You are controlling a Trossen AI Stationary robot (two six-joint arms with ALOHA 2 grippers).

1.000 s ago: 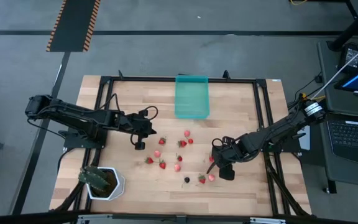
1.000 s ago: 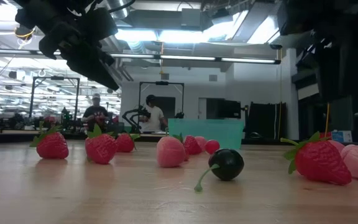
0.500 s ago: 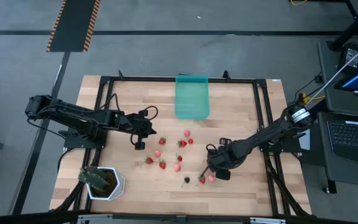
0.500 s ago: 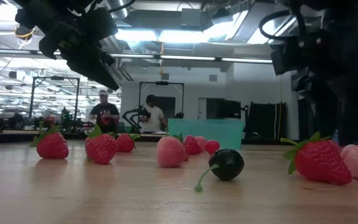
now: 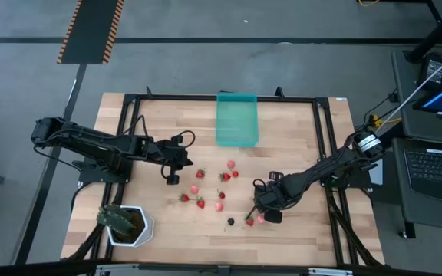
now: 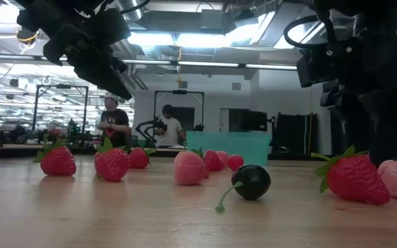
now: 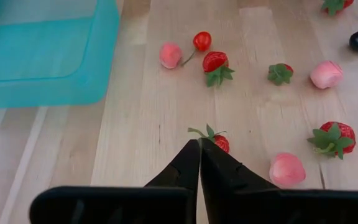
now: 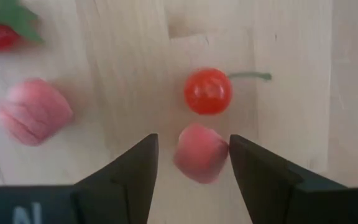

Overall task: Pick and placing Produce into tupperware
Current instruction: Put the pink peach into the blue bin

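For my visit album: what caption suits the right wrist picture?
Open right gripper poised around a pink fruit on the wooden table, a red cherry just beyond.

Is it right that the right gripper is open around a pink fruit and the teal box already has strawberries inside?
Not quite. The right gripper is open around a pink fruit, but the teal box is empty in the high view; the strawberries lie on the table.

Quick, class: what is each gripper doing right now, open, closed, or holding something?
Left gripper: closed, holding nothing, above the table.
Right gripper: open, its fingers either side of a pink fruit, not yet gripping it.
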